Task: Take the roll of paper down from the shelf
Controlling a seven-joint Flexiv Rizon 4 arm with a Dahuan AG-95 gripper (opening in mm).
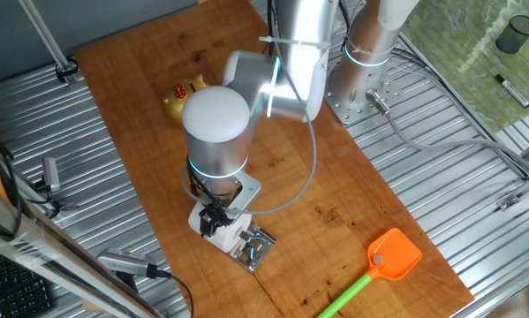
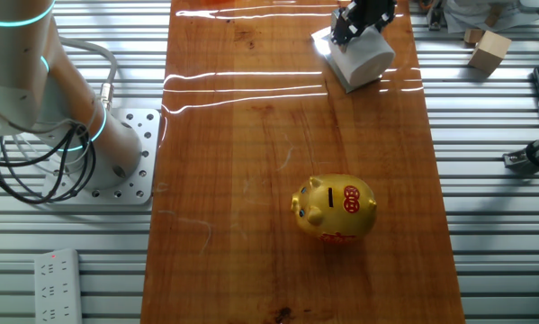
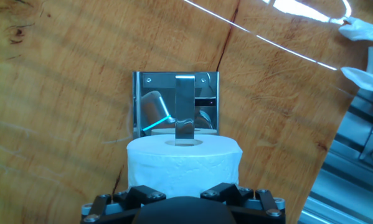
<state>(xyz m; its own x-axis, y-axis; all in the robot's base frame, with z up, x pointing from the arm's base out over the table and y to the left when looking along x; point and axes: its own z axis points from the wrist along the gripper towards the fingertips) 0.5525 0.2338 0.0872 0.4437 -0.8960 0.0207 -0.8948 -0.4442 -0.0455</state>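
The pincer (image 1: 216,221) sits low in the frame of one fixed view, under the arm's broad grey wrist, and its dark fingers (image 3: 228,194) are closed on the roll of paper (image 3: 184,163). In the hand view the roll fills the lower middle of the picture, white and quilted, with its hollow core facing up just above the finger bases. Directly above it in that frame lies the shelf (image 3: 176,102), a shiny metal rectangle with a flat upright strip at its centre, mirroring the arm's blue light. The roll touches the shelf.

In the other fixed view the roll shows at the upper right, a white cylinder tilted on its side with the black pincer on top of it, over the wooden board (image 2: 251,180) that covers the tabletop (image 2: 503,225). A golden piggy bank (image 2: 334,208) stands well apart, lower in that frame, right of centre. In one fixed view an orange toy shovel (image 1: 389,257) with a green handle lies at the lower right of the board.
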